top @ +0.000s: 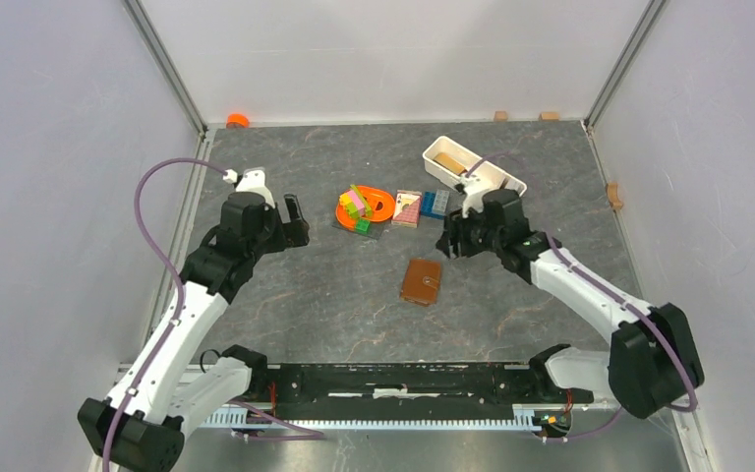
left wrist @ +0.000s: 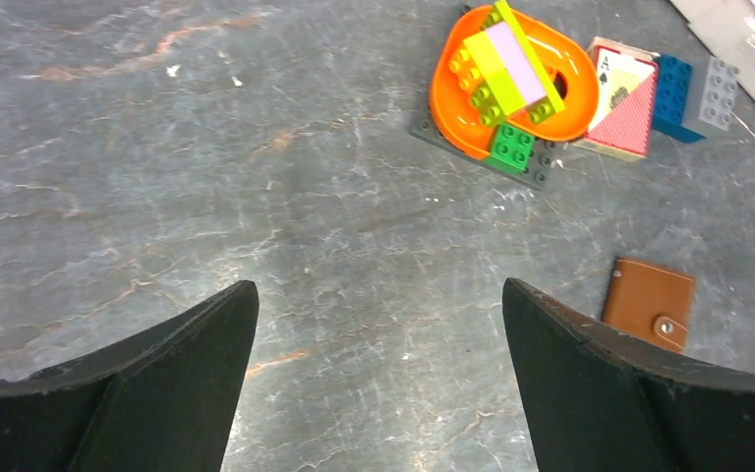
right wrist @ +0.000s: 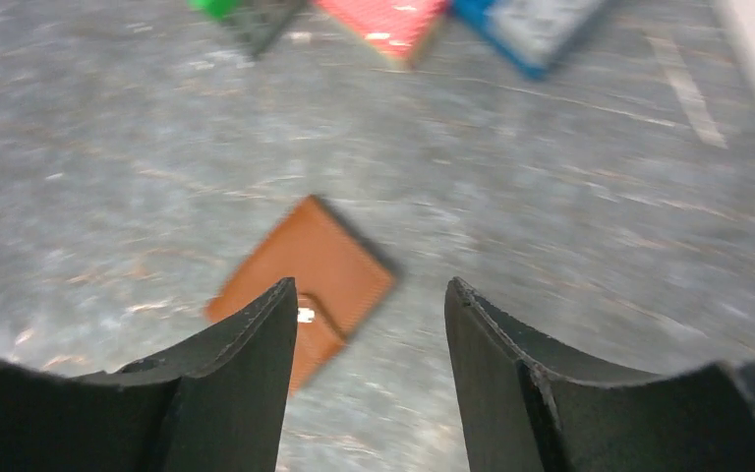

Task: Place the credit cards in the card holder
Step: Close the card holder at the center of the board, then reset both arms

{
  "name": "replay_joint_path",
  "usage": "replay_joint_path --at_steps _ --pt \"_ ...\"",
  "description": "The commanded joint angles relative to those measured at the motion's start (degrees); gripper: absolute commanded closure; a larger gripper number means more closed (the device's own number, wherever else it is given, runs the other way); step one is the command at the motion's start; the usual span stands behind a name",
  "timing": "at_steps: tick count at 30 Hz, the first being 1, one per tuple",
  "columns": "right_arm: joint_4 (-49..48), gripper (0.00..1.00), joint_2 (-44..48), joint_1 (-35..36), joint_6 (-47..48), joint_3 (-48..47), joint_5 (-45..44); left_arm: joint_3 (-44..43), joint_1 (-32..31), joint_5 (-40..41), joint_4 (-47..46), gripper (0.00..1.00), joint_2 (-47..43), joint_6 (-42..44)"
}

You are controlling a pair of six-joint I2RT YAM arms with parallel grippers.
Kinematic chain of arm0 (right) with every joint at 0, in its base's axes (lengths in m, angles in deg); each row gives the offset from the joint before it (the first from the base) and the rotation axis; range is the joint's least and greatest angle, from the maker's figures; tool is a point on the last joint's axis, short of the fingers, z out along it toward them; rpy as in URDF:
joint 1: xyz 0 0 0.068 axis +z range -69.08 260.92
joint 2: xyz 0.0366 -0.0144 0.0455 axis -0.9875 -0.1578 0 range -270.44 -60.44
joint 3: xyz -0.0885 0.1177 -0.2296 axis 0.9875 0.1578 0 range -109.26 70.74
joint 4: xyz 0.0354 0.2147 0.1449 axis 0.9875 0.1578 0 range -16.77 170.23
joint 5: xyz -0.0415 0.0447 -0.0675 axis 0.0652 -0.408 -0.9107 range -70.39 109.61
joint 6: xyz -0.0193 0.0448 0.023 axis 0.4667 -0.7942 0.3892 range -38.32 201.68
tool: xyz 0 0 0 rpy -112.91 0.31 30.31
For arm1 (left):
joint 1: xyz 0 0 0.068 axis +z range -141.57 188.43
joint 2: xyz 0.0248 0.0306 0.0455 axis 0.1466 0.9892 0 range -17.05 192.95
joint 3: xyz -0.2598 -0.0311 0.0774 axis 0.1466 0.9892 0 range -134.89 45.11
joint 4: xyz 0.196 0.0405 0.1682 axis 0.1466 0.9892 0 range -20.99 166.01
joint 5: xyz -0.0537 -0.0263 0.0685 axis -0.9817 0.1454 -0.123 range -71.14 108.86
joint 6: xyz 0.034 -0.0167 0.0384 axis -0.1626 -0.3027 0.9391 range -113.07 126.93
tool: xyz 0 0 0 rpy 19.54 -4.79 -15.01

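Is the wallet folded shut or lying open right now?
Folded shut: the wallet lies flat as one brown square, snap tab over its edge, no paler inside showing.

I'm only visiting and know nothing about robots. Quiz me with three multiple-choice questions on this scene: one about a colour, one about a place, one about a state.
1. The dish under the toy bricks is: A orange; B purple; C white.
2. The brown wallet lies: A on the dish; B alone on the bare table; C under the toy bricks.
3. The left gripper is: A clamping a card; B clamping the wallet; C open and empty.
Answers: A, its rim shows bright orange; B, stone surface surrounds it; C, only table shows between its spread fingers.
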Motion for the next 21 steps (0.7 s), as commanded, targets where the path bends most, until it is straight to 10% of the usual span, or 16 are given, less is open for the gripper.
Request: replay_joint_path --at_steps 1,9,21 --pt "8.1 0.38 4.71 -6.1 5.94 0.38 -13.83 0.83 0.31 7.28 0.2 0.0 -4.15 4.59" --pt "3.71 0.37 21.96 -9.52 8.82 5.07 -39.29 3.55 0.35 11.64 -2.88 0.0 -13.44 7.62" --pt "-2.15 0.37 31.16 -9.5 11.48 10.53 -43.01 5.73 0.37 10.04 -4.32 0.0 -18.0 7.41"
